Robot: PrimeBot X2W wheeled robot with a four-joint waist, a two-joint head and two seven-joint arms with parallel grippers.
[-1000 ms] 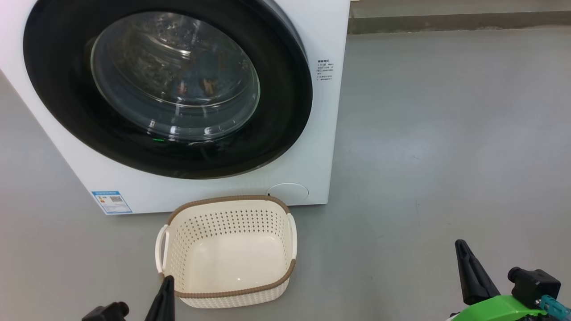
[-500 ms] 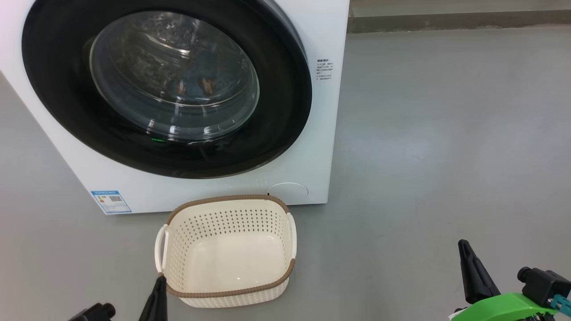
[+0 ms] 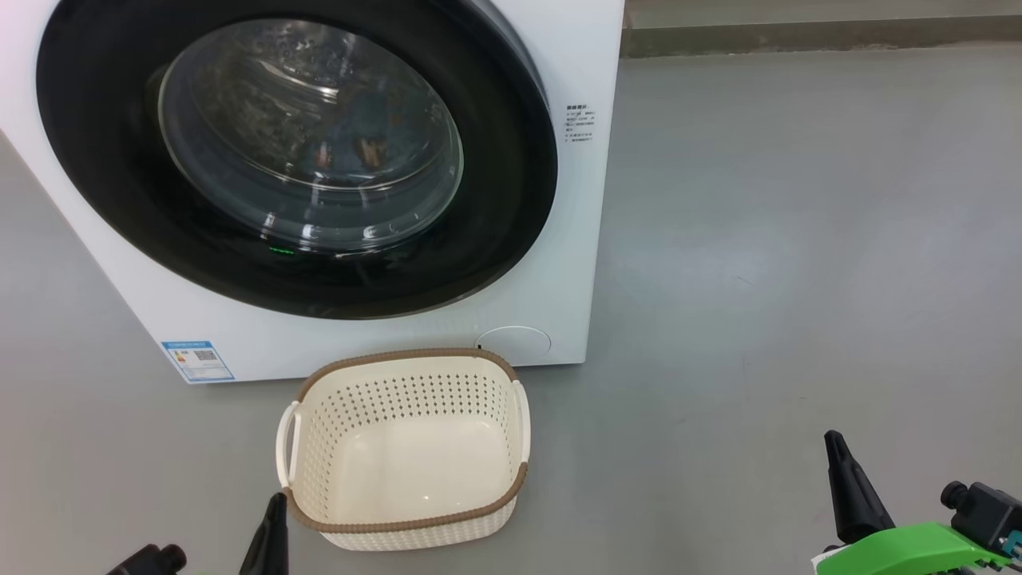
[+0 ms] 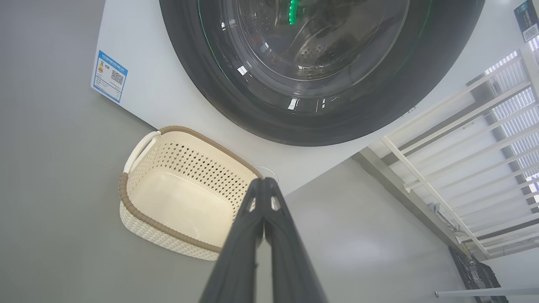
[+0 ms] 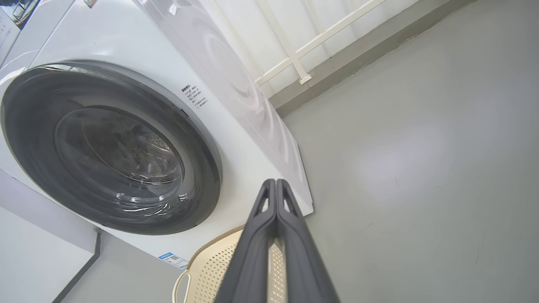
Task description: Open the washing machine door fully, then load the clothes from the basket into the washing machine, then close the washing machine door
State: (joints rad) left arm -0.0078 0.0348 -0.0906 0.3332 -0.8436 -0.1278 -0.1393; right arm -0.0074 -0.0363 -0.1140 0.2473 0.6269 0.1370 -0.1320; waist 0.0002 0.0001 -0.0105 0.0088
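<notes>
Door: the washing machine door sat shut, flush against the washing machine.
Clothes: the clothes read as faint blue and orange patches behind the glass, head view.
Basket: the basket stood on the floor just before the machine, bare bottom showing.
Left gripper: the left gripper was clenched on nothing, just beside the basket's near-left corner.
Right gripper: the right gripper was clenched on nothing, well apart to the right.
Left wrist view: added a green light on the glass and a white railing.
Right wrist view: added the machine's glossy side panel.

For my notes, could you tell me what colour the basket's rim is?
The basket rim is woven-look brown, clearest in the left wrist view.
</notes>
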